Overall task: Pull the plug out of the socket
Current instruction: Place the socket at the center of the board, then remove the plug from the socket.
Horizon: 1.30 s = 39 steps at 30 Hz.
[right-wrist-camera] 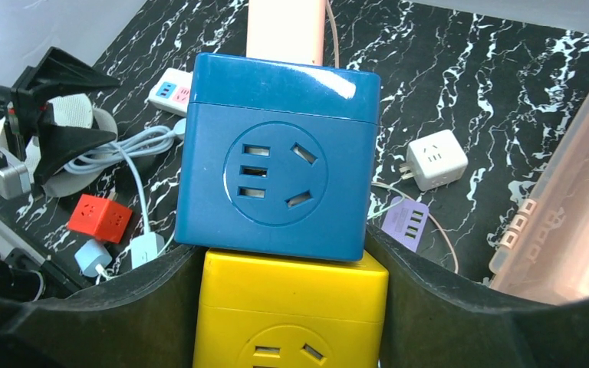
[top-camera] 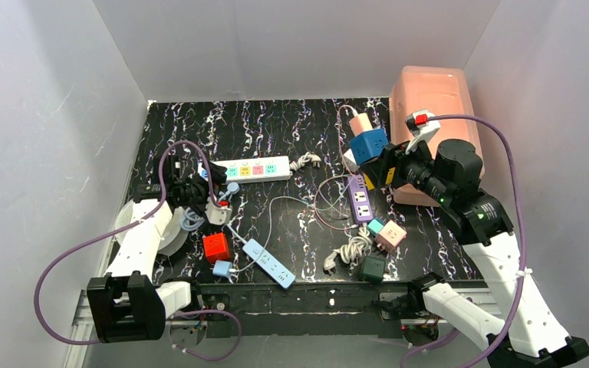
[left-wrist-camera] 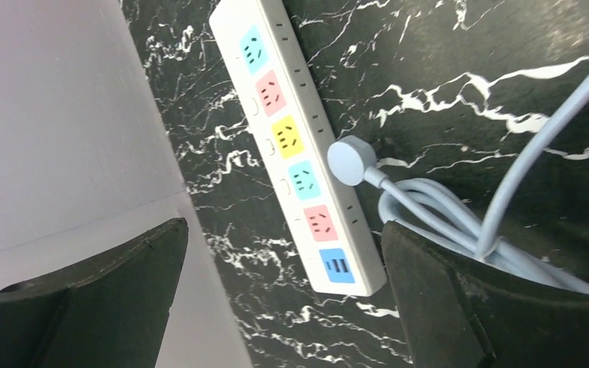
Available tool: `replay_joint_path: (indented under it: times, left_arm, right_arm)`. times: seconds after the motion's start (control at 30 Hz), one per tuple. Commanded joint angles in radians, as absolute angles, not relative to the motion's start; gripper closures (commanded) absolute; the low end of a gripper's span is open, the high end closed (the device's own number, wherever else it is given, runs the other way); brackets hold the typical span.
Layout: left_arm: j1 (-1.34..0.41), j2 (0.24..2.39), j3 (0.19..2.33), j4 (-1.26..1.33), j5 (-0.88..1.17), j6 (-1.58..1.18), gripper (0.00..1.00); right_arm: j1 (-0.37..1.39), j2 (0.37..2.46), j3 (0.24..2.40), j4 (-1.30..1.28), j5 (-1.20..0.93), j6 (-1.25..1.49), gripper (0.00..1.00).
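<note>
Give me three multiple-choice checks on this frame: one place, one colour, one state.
1. Where is the light-blue plug relative to the white power strip?
A) in its yellow outlet
B) lying on the table beside it
C) in its end outlet

2. What colour is the cube stacked against the yellow cube in the right gripper?
A) red
B) blue
C) green

3. The left gripper is:
A) open and empty
B) shut on the plug
C) shut on the strip

Answers:
1 B: the plug lies beside the strip and every outlet is free.
2 B: the blue cube sits right against the yellow one in the right wrist view.
3 A: its fingers stand wide apart, gripping nothing.
</note>
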State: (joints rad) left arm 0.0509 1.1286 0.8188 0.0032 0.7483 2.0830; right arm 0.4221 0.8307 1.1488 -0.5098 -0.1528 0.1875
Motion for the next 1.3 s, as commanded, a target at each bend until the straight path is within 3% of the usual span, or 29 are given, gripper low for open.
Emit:
replay_joint_path:
  times: [0.0,0.27,0.6,0.77,1.27]
  left_arm:
    - [0.051,1.127,0.896,-0.222,0.781,1.952,0.02]
    - [0.05,1.087,1.133,-0.214,0.786,1.305,0.02]
    - [0.049,0.979,1.298,-0.285,1.037,0.545,0.02]
    - [0.046,0.948,1.249,-0.071,1.168,0.089,0.02]
    - [-0.107,0.63,0.97,-0.101,1.345,1.365,0.02]
  right_arm:
    - [0.461,0.83,1.195,-0.415,-0.149,0.19,0.99]
    - [0.564,0.874,1.224,-0.422,-0.123,0.181,0.99]
    - [0.726,0.957,1.256,-0.433,-0.154,0.151,0.99]
    - [0.793,0.99,1.249,-0.42,-0.211,0.133,0.99]
    - [0.807,1.134,1.307,-0.396,-0.508,0.224,0.99]
